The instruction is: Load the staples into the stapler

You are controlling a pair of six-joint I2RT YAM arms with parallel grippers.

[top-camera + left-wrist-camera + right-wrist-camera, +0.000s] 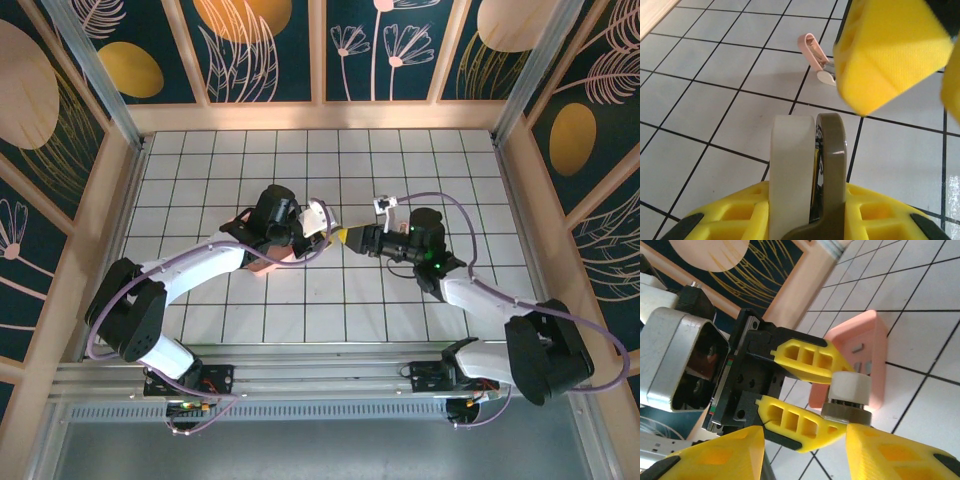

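Stapler is sitting clamped in left pincer, just in front of pink tray. Staples are lying inside tray. Right pincer is hovering near tray, fingers apart.

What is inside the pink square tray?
A few small dark-grey metal staple strips on the tray's floor; the left tool and the white-and-grey stapler it holds cover the lower part.

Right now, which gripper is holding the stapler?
The left gripper: it is shut on the stapler. The right gripper faces it, open and empty.
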